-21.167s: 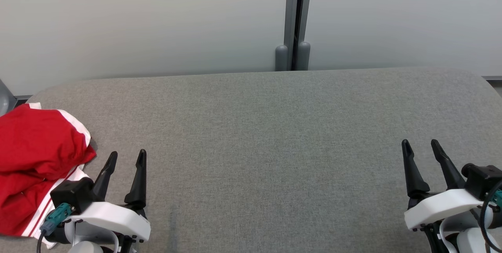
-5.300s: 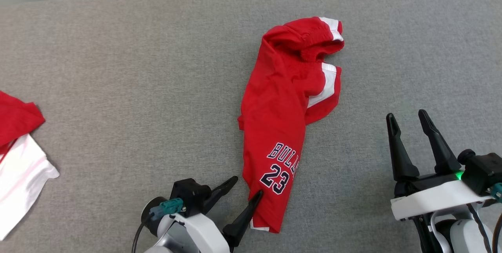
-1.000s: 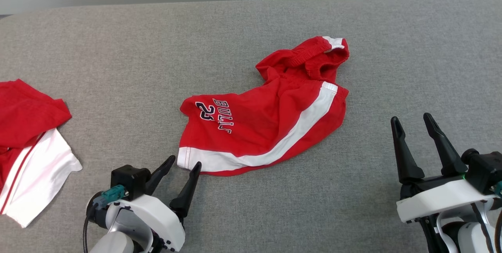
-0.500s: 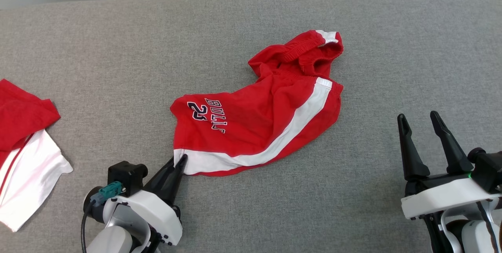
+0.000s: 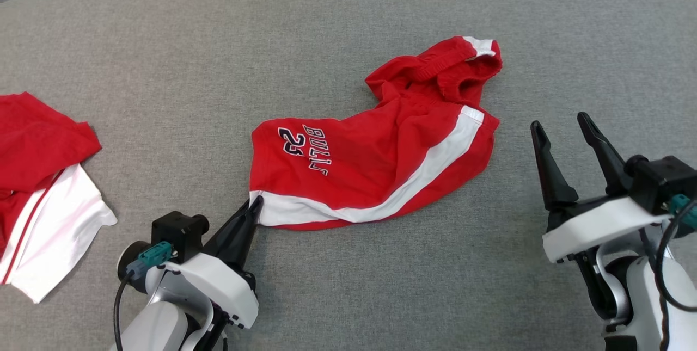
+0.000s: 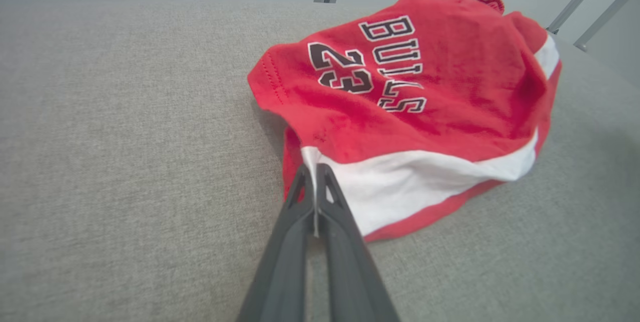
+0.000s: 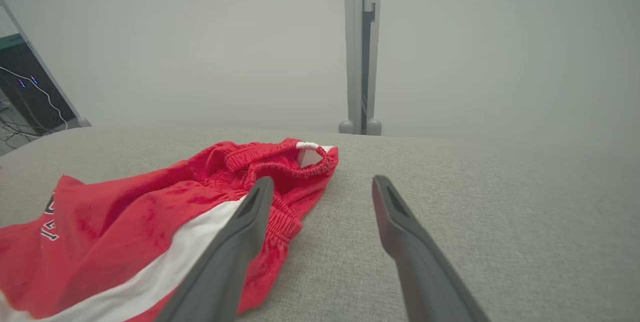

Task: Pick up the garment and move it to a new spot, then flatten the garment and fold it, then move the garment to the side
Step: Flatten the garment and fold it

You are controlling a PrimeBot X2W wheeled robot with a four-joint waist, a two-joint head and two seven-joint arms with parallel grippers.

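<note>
While your left pincer (image 5: 255,207) is clamped shut on a white-trimmed corner of the shorts (image 5: 375,160), which lie rumpled mid-counter (image 5: 163,41), your right pincer (image 5: 559,120) hovers with fingers apart just right of the shorts, touching nothing. The grip looks to be on a thin edge of cloth, so a quick pull could slip it free. You may also have caught one layer only, which would open the leg rather than spread it. With the bunched waistband (image 5: 435,65) unheld, dragging left would likely slide the whole piece instead of flattening it, perhaps toward the other garment (image 5: 43,139) at the left edge.
</note>
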